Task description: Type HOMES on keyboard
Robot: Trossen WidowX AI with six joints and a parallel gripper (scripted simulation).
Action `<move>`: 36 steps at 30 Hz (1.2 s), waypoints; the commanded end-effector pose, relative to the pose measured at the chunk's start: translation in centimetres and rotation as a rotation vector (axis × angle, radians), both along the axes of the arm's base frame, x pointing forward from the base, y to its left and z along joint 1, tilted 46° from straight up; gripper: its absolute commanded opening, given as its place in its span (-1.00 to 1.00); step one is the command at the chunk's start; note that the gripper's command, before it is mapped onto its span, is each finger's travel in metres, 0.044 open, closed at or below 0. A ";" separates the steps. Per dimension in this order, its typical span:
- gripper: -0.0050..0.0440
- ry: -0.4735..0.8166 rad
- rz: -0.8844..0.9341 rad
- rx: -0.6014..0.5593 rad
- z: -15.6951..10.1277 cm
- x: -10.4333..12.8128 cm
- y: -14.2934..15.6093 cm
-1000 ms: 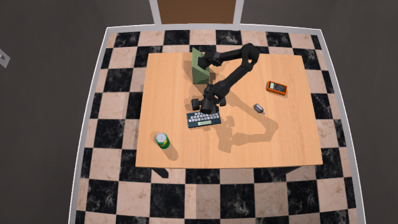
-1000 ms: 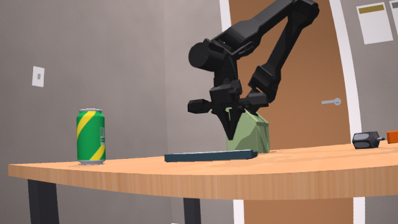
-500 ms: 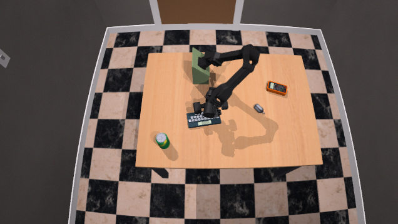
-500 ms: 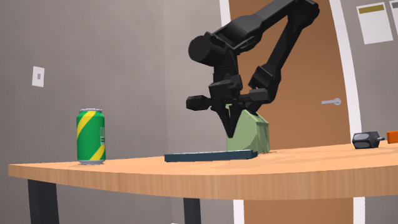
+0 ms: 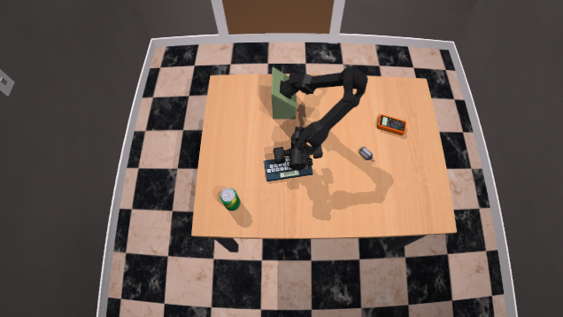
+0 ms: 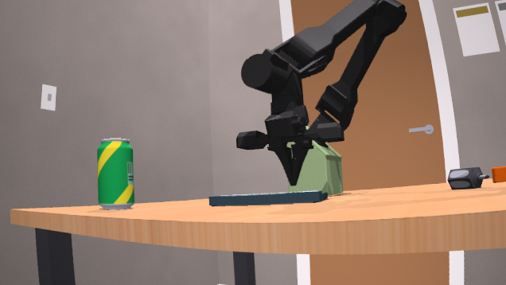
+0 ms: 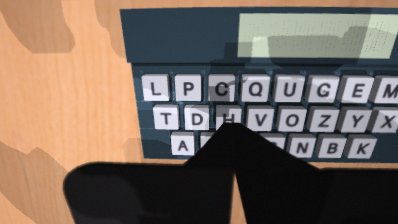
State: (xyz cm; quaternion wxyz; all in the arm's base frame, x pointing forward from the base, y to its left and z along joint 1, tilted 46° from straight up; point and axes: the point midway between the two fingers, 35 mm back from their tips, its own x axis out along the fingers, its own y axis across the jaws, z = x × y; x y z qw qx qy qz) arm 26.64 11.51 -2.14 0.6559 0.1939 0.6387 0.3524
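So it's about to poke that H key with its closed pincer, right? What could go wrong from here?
Mostly mis-hits. The shut gripper points at the H key, but the D key and V key sit close on either side, so a small drift could catch a neighbour. The keyboard lies loose on the table and might slide under a slanted push. The wrist view is also half blocked by the fingers, hiding part of the bottom row.

Wooden table (image 5: 248, 212) carries keyboard (image 5: 289, 173), can (image 5: 230, 199), multimeter (image 5: 391, 124), green block (image 5: 282, 104).
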 end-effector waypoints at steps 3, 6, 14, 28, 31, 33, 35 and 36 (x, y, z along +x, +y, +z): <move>-1.00 -0.002 -0.002 0.003 -0.5 -0.1 0.6; -1.00 -0.002 -0.002 0.003 -0.7 -0.1 0.9; -1.00 -0.013 -0.002 0.004 -0.7 0.1 1.1; -1.00 -0.020 -0.002 0.002 -0.6 0.3 1.0; -1.00 -0.020 -0.002 0.002 -0.7 0.3 1.1; -1.00 -0.014 -0.002 0.003 -0.8 0.2 1.1; -1.00 -0.006 -0.002 0.003 -0.9 0.0 1.2; -1.00 -0.007 -0.002 0.004 -0.9 0.0 1.2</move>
